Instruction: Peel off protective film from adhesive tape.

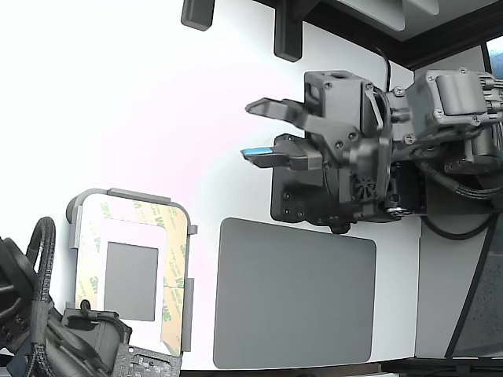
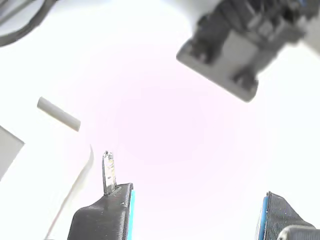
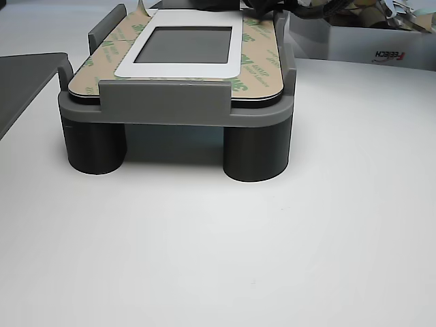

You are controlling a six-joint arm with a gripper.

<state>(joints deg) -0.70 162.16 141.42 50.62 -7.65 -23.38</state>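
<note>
The adhesive tape (image 1: 88,259) forms a rectangular frame around a grey rectangle (image 1: 130,280) on a rounded plate at the exterior view's lower left. Protective film (image 1: 178,259), cream with green 3M logos, covers its strips. The other view shows the film (image 3: 257,65) up close, lying flat, with one corner tab (image 3: 141,8) curling up at the far end. My gripper (image 1: 258,130) hovers open and empty at the upper right, well away from the plate, fingers pointing toward the exterior view's left. In the wrist view the gripper (image 2: 192,220) shows two blue-padded fingertips (image 2: 107,215) wide apart.
A grey raised holder (image 3: 163,109) on round legs carries the plate. A large dark-grey mat (image 1: 295,292) lies between the holder and my arm. A second arm's cables (image 1: 35,330) crowd the holder's lower left. A white box (image 3: 381,48) stands behind the holder.
</note>
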